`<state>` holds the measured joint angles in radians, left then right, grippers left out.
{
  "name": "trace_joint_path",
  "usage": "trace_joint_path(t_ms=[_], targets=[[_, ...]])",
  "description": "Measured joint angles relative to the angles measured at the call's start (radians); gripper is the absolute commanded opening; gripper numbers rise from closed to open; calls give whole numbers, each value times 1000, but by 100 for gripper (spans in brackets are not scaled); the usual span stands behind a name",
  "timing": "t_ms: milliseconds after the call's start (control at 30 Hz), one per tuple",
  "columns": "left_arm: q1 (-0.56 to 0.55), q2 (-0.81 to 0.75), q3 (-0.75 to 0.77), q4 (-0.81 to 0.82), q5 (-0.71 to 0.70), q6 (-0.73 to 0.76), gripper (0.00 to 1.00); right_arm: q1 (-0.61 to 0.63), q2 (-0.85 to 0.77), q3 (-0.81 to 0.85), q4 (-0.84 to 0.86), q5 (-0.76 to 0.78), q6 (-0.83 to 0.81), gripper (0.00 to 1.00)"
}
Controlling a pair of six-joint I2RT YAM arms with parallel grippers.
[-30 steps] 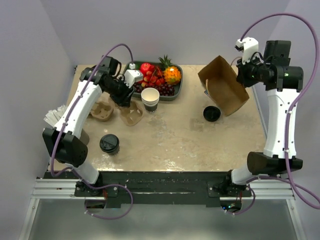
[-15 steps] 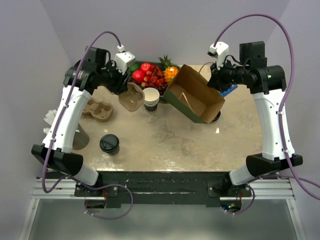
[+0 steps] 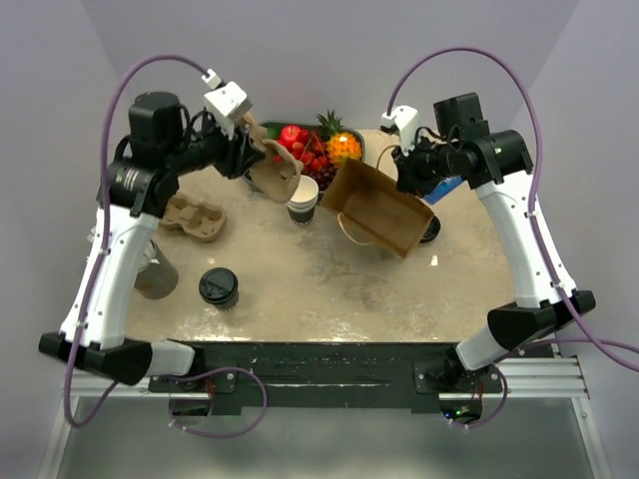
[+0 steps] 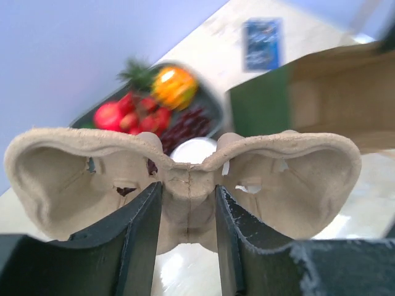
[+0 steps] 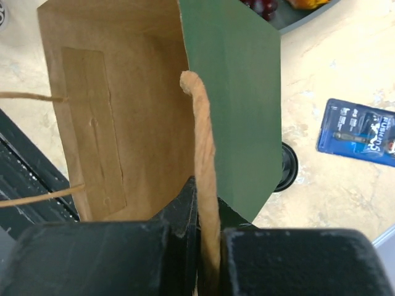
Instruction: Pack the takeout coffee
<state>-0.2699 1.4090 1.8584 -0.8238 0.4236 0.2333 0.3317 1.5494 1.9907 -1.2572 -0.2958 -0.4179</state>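
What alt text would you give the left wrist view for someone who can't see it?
The left gripper clamps the centre ridge of a pulp cup carrier. Behind it, blurred, are a fruit tray, a white cup and a brown paper bag.

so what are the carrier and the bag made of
Carrier: looks like moulded paper pulp, matte beige, rough with fuzzy edges. Bag: seemingly kraft paper, matte brown inside, green outside, with creased folds and a twisted cord handle, probably paper.
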Motion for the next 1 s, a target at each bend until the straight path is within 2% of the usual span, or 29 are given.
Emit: trace_joint_path(t_ms=[167,233,333,700,833,1000], targets=[[-14,-211,-283,255,262,-125,0,2,-1,-38,2,-16,17,0],[-41,-239,-324,342,322,-184,0,1,-4,-71,7,-40,38,0],[-92,-207,-304,413,381,-245,0,1,-5,-121,13,-75,65,0],[-269,-114,-315,575,420,-385,0,2,-8,-172,51,-142,159,0],[-310,-68,-312,650,429,-441,0,2,-11,-170,61,-132,176,0],[-340,-5,-310,668,415,-459,0,2,-31,-149,69,-110,189,0]])
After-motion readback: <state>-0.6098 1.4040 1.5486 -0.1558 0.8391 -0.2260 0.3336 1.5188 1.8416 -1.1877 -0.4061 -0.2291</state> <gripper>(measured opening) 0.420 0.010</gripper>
